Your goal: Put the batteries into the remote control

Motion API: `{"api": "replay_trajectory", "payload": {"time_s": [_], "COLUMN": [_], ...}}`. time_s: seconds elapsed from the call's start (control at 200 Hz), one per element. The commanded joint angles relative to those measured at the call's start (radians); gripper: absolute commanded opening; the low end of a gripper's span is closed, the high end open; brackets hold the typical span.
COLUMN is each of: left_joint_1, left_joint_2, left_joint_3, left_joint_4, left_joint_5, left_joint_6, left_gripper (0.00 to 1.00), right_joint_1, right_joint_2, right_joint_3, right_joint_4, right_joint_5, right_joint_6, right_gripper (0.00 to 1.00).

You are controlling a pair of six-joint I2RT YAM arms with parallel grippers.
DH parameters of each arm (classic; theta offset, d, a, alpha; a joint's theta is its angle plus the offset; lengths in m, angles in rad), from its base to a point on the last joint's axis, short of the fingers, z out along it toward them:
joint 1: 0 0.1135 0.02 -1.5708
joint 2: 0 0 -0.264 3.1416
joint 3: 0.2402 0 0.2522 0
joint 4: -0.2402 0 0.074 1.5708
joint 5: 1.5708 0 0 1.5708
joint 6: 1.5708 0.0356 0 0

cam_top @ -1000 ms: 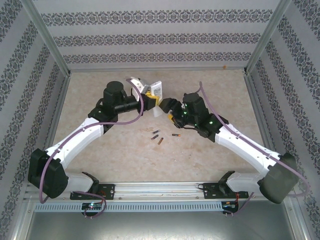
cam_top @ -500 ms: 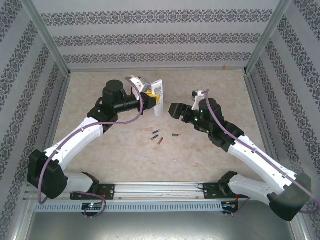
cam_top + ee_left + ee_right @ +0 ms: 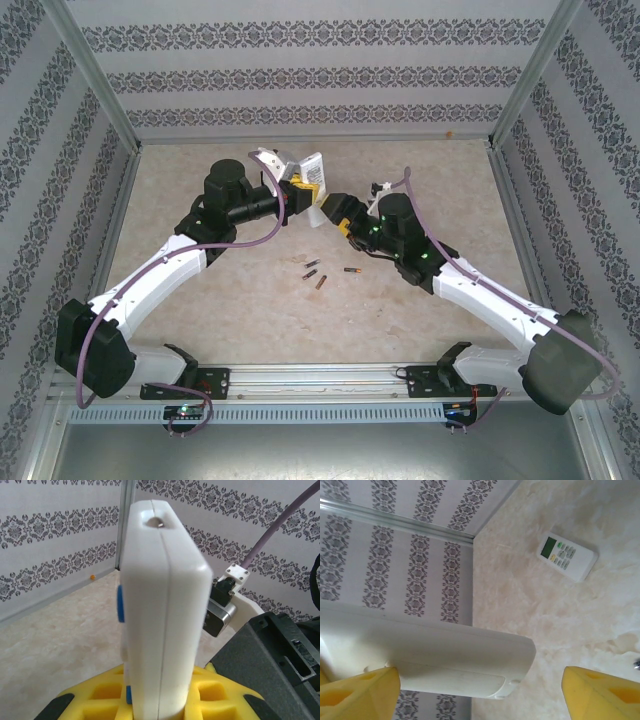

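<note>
My left gripper (image 3: 296,190) is shut on a white remote control (image 3: 314,186) and holds it up above the table. In the left wrist view the remote control (image 3: 160,605) stands edge-on between the yellow pads (image 3: 95,695), with blue buttons on its left side. My right gripper (image 3: 335,211) is open at the remote's lower end. In the right wrist view the remote control (image 3: 430,655) lies across the gap, close to the left yellow finger (image 3: 357,692) and well apart from the right one (image 3: 602,692). Loose batteries (image 3: 320,275) lie on the table below both grippers.
A second white remote (image 3: 567,555) with a green display and buttons lies flat on the beige table (image 3: 250,300). Patterned walls (image 3: 300,80) and metal corner posts (image 3: 95,80) close in the back and both sides.
My right arm drew back to the right, then came in again to the held remote's lower end, its jaws a little wider. The left gripper kept its grip, tilting the remote slightly.
</note>
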Motion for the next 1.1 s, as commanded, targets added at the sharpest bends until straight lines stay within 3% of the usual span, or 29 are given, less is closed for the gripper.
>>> {"api": "replay_trajectory", "payload": {"time_s": [0.0, 0.41, 0.774, 1.099], "left_joint_1": [-0.003, -0.002, -0.003, -0.003], "left_joint_2": [-0.016, -0.011, 0.015, 0.031], "left_joint_3": [0.015, 0.005, -0.021, -0.021], "left_joint_4": [0.089, 0.133, 0.250, 0.284], "left_joint_5": [0.029, 0.039, 0.071, 0.078], "left_joint_6": [-0.027, -0.047, -0.156, -0.191], "left_gripper": [0.00, 0.00, 0.00, 0.00], "right_joint_1": [0.007, 0.018, 0.016, 0.011], "right_joint_2": [0.011, 0.045, 0.084, 0.063], "right_joint_3": [-0.005, -0.012, -0.016, -0.006], "right_joint_4": [0.079, 0.178, 0.319, 0.342], "right_joint_5": [0.045, 0.038, 0.006, 0.011], "right_joint_6": [0.075, 0.115, 0.166, 0.156], "right_gripper": [0.83, 0.98, 0.98, 0.98]}}
